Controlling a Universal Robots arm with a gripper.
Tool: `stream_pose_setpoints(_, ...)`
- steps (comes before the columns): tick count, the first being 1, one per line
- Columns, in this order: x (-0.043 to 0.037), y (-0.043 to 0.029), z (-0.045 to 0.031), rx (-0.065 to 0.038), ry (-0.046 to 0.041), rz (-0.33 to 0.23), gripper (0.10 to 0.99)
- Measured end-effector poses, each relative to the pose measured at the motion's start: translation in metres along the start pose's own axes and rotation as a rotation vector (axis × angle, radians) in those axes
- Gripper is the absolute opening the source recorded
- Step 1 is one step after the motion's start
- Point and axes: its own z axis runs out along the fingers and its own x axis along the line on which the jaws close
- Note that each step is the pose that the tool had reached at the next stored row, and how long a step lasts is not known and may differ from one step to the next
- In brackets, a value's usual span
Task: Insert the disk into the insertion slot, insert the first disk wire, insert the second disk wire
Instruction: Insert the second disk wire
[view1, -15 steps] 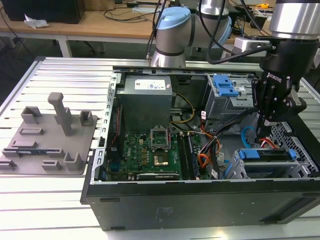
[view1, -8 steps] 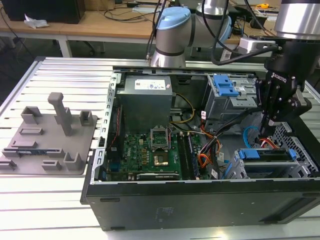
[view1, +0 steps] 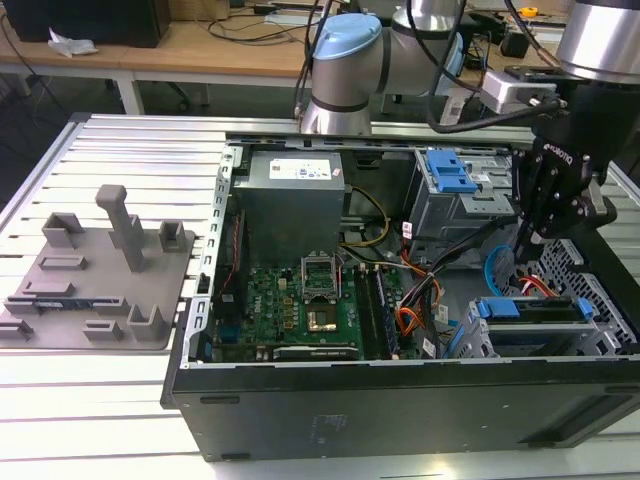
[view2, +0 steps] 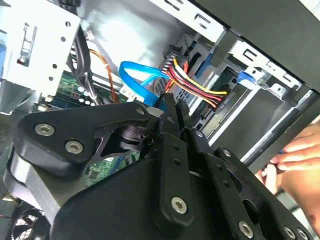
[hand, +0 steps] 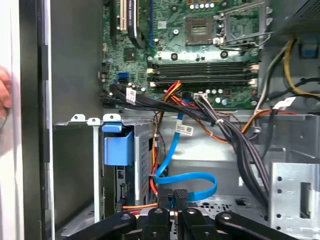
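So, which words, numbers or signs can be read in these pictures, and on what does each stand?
Nothing can be quoted with certainty.
Label on the power supply: print too small.
Tag on the blue cable: blurred.
Tag on the black cable bundle: blurred.
White lettering on the hand: too small.
Markings on the motherboard: too small.

Ribbed aluminium table (view1: 100, 150); wooden workbench (view1: 200, 45) behind.
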Motion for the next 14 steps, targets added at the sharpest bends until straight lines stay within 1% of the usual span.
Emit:
stream_pose_setpoints(1, 0.0018, 0.0, -0.0007, 0.0, -0.0159, 0.0, 0.161)
stream_pose_setpoints(2, 0.0031, 0.0, -0.001, 0.0, -0.0275, 0.0, 0.161)
stream_pose_setpoints(3, 0.005, 0.0, -0.0015, 0.0, -0.047, 0.001, 0.161)
stream_pose_setpoints(4, 0.0064, 0.0, -0.0019, 0.0, -0.059, 0.001, 0.161)
stream_pose_setpoints(5, 0.0086, -0.0001, -0.0024, 0.0, -0.0752, 0.001, 0.161)
stream_pose_setpoints(6, 0.0106, -0.0001, -0.003, 0.0, -0.0882, 0.001, 0.161)
stream_pose_setpoints(7, 0.0125, -0.0001, -0.0036, 0.0, -0.096, 0.001, 0.161)
stream_pose_setpoints(8, 0.0167, -0.0001, -0.0039, 0.0, -0.1039, 0.001, 0.161)
stream_pose_setpoints(9, 0.0203, -0.0001, -0.0035, 0.0, -0.1083, 0.001, 0.161)
stream_pose_setpoints(12, 0.0314, -0.0002, -0.0016, -0.001, -0.1147, 0.001, 0.161)
stream_pose_setpoints(14, 0.0413, -0.0002, 0.0001, -0.001, -0.1218, 0.001, 0.161)
